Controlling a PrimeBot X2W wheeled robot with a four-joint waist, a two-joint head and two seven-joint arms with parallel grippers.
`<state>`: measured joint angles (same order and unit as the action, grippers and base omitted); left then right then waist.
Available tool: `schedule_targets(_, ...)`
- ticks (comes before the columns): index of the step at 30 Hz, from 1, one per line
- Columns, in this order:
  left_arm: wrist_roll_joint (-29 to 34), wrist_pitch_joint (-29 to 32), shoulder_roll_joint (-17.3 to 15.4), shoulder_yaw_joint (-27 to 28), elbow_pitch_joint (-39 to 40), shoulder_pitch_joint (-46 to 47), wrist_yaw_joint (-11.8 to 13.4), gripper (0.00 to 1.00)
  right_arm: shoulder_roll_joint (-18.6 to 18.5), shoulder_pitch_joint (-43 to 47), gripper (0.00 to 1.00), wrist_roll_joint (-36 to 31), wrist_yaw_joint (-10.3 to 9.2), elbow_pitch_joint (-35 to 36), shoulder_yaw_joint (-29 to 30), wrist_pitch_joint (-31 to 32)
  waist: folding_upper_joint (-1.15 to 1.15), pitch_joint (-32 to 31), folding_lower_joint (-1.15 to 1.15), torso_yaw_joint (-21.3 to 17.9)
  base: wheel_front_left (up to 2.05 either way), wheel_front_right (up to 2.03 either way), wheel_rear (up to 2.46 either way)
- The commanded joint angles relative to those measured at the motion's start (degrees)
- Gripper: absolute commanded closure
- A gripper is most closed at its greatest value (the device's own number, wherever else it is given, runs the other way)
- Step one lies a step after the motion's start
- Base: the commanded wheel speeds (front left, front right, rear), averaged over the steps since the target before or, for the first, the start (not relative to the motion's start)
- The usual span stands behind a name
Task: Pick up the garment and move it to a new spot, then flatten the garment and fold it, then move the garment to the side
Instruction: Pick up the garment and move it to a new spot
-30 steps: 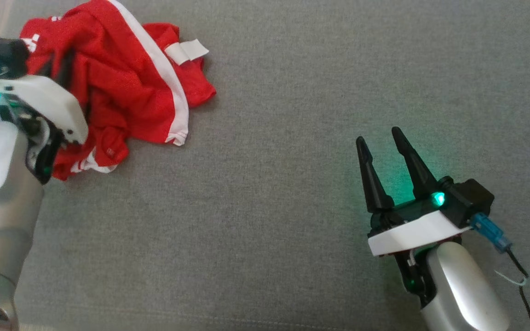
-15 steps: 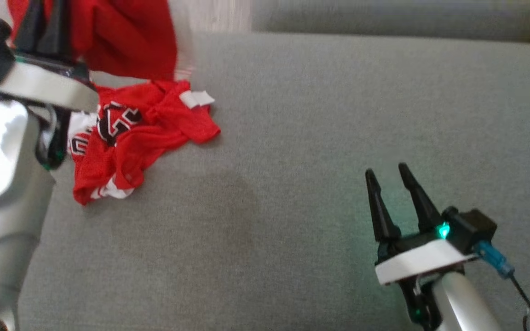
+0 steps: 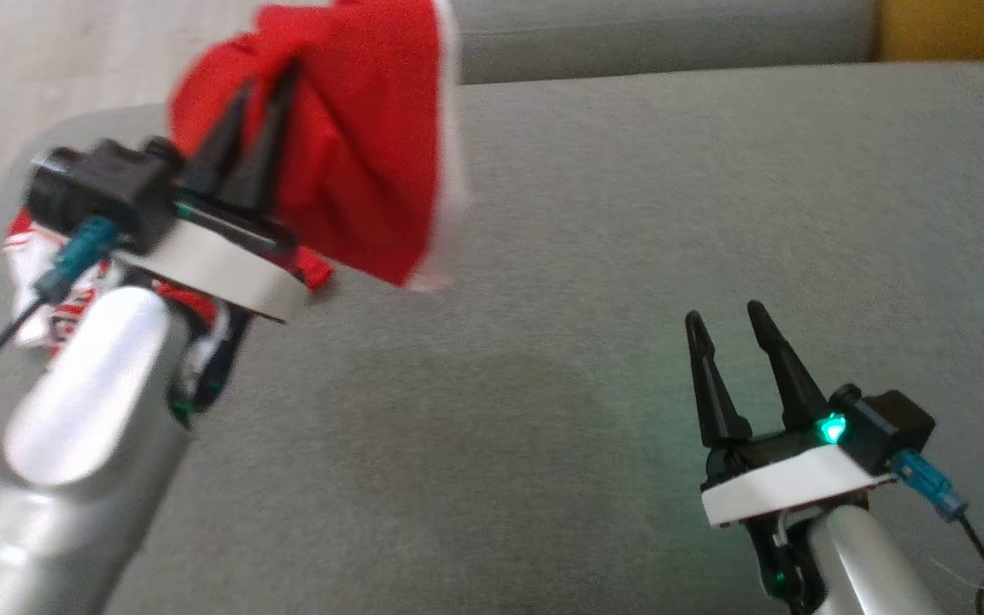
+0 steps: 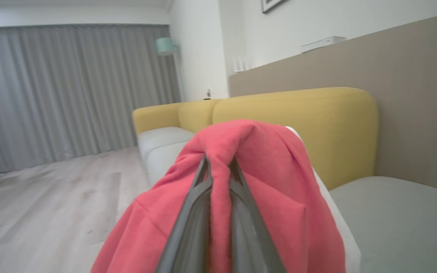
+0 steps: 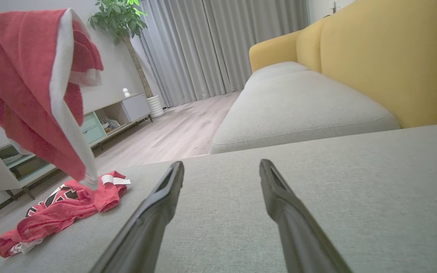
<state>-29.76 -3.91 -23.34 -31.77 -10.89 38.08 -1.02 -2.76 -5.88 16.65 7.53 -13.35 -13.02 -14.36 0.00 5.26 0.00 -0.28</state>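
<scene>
Red garment (image 3: pixel 364 145), motion-blurred, clamped in left fingers (image 3: pixel 263 149); right fingers (image 3: pixel 708 376) apart.

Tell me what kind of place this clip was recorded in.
Most likely a home living room: the work surface is a grey sofa seat with a yellow backrest, floor-length grey curtains reach a wood floor, and a potted plant stands by a low cabinet.

Wide grey woven-fabric seat cushion (image 3: pixel 594 256), mustard-yellow upholstered backrest (image 5: pixel 385 64) behind it, long grey pleated curtains (image 4: pixel 70 91), pale wood-plank floor (image 4: pixel 51 204), leafy green potted plant (image 5: pixel 118 19) beside the curtains in a white ribbed pot (image 5: pixel 154 106), low white cabinet with teal drawers (image 5: pixel 101 117), teal lamp shade (image 4: pixel 164 45)
</scene>
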Motion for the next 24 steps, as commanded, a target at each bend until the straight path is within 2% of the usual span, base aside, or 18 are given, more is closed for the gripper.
schedule_targets(1,0.16,0.22,-1.12,1.94,2.19,1.96,0.19,1.0,-0.11,-2.7,0.0,0.26,-0.04,2.31,-1.26,-0.63,0.0,1.6,0.0,-2.98,0.0,0.0,0.0)
schedule_targets(5,0.68,1.1,1.02,-0.43,3.01,2.31,0.05,1.0,-0.11,-3.59,0.0,0.27,-0.04,3.67,-2.16,-0.63,0.0,4.02,0.0,-8.2,0.0,0.0,0.0)
schedule_targets(9,1.24,1.53,3.11,-2.96,1.98,3.83,-1.26,1.0,-0.11,-4.49,0.0,0.82,-0.04,5.85,-2.74,-0.63,0.0,6.91,0.0,-13.94,0.0,0.0,0.0)
schedule_targets(15,2.64,2.41,5.78,-6.79,-3.65,6.73,-3.01,1.0,-0.11,-5.44,0.0,2.71,-0.04,8.51,-3.56,-0.63,0.0,10.8,0.0,-21.09,0.0,0.0,0.0)
schedule_targets(16,2.91,2.8,5.99,-7.73,-5.17,7.1,-3.48,0.66,-0.11,-5.46,0.0,3.03,-0.04,8.83,-3.7,-0.63,0.0,11.19,0.0,-21.85,0.0,0.0,0.0)
schedule_targets(17,3.05,2.68,6.24,-8.22,-6.54,7.43,-3.75,0.0,-0.11,-5.48,0.0,3.33,-0.04,9.12,-3.88,-0.63,0.0,11.56,0.0,-22.57,0.0,0.0,0.0)
schedule_targets(20,3.81,1.4,6.81,-9.05,-9.95,8.28,-4.0,0.0,-0.11,-5.33,0.0,4.08,-0.04,9.76,-3.82,-0.63,0.0,12.38,0.0,-23.52,0.0,0.0,0.0)
schedule_targets(24,4.5,-1.43,7.12,-8.92,-12.81,8.79,-3.47,0.0,-0.11,-5.14,0.0,4.29,-0.04,10.03,-3.4,-0.63,0.0,12.35,0.0,-22.23,0.0,0.0,0.0)
